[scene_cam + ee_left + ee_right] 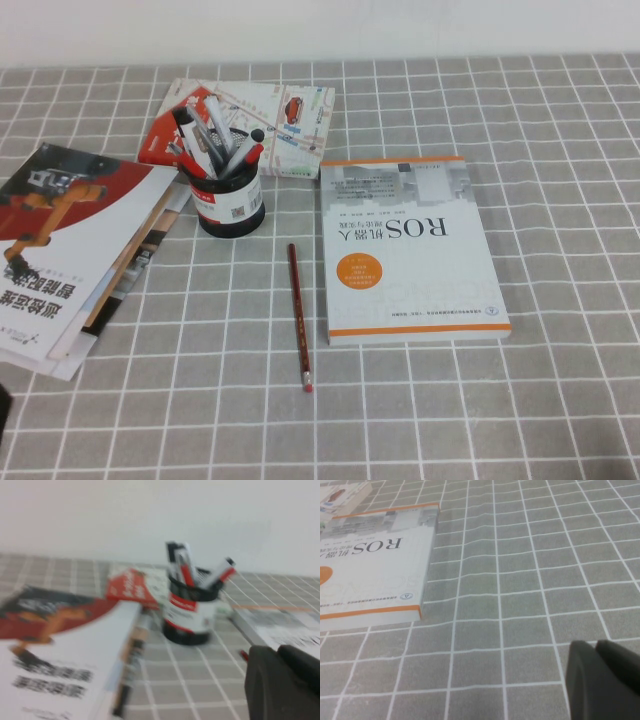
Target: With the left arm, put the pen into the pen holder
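A dark red pen (298, 312) lies on the grey checked cloth, between the pen holder and the white ROS book. The black, red and white pen holder (229, 196) stands upright with several pens in it. In the left wrist view the holder (191, 615) is ahead and a red tip of the pen (243, 655) shows beside my left gripper (276, 650), which is shut and empty, well above the cloth. My right gripper (596, 645) is shut and empty over bare cloth to the right of the book. Neither gripper's fingers show in the high view.
The white and orange ROS book (410, 250) lies right of the pen. A red and white booklet stack (70, 250) lies left of the holder. A map-printed book (265, 125) lies behind the holder. A dark edge (3, 410) shows at the lower left.
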`<action>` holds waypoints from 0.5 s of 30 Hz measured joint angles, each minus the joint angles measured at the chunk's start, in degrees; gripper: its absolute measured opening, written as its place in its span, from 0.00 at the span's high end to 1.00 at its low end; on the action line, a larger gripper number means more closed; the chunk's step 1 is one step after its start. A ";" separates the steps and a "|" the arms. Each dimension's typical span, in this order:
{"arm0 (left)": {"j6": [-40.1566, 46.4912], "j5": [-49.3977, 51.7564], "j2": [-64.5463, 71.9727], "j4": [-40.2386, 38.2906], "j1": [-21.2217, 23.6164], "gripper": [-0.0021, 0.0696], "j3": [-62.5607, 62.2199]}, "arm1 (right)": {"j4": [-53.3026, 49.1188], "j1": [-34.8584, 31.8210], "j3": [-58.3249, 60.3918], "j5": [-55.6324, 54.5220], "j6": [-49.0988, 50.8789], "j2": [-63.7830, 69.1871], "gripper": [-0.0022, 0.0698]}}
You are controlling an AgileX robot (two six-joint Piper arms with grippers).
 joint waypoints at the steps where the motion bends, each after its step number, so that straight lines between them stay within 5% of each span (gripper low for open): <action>1: 3.75 -0.15 -1.78 -3.11 1.51 0.97 0.77 | 0.00 0.00 0.00 0.00 0.00 0.00 0.99; 7: 16.81 -4.86 -4.39 -13.93 8.86 0.97 3.87 | 0.00 0.00 0.00 0.00 0.00 0.00 0.99; 15: 19.76 2.05 -4.52 -15.22 9.79 0.97 3.96 | 0.00 0.00 0.00 0.00 0.00 0.00 0.99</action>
